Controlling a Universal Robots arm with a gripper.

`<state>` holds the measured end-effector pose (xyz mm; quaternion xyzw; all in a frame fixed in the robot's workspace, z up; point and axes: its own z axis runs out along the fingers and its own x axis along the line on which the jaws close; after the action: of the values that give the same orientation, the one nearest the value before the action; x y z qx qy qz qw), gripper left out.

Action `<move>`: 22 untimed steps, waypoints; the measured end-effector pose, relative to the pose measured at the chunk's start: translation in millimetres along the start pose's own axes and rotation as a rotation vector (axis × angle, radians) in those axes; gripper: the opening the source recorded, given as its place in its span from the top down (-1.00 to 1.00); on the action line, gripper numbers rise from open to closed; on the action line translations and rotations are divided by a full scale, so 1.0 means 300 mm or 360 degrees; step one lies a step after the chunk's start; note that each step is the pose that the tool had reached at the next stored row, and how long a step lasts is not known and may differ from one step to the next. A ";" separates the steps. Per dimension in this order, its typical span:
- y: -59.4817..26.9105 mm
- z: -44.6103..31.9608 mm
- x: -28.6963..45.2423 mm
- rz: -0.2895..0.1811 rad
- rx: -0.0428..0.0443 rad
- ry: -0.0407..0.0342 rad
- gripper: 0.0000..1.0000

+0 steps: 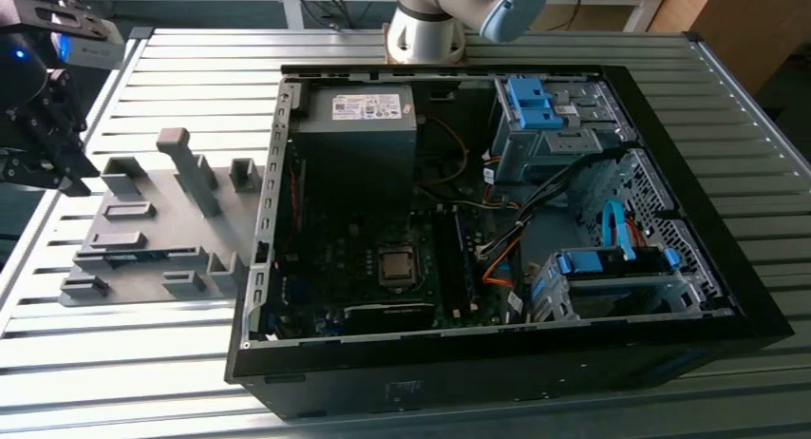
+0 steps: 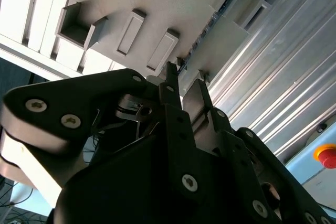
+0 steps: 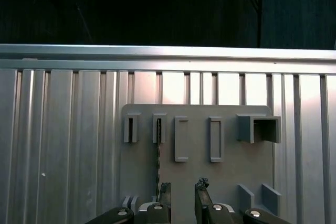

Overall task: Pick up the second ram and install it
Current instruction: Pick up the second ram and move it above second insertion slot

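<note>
Where the ribbed metal table (image 1: 152,68) spread under everything, a black open computer case (image 1: 507,363) lay on its side in the middle, its boards and cables facing up. Behind the case, on the far side of the table, stood the arm's pale base (image 1: 424,30). The arm's black wrist end hung at the exterior view's left edge, pointing down over the table beside the case.

Left of the case in the exterior view sat the grey slotted holder tray (image 1: 165,220), its posts and brackets standing up; its flat face also lay below the wrist in both wrist views (image 3: 226,182) (image 2: 173,3).

Above the near end of that tray was the gripper (image 1: 61,173). In both wrist views (image 3: 182,195) (image 2: 185,85) its two fingers (image 3: 202,195) stood apart with bare tray showing in the gap between them, clamped on nothing.

Standing on edge in one of the tray's narrow slots, the second ram (image 3: 158,156) (image 2: 207,30) appeared as a thin dotted strip. It ran just beside one finger, outside the gap; whether finger and strip touched could not be told.
</note>
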<state>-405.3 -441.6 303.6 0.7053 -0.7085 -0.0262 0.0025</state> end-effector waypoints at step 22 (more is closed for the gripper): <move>0.013 0.036 0.001 0.0000 0.0000 0.0000 0.36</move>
<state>-409.5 -441.6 293.0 0.7053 -0.7085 -0.0262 0.0024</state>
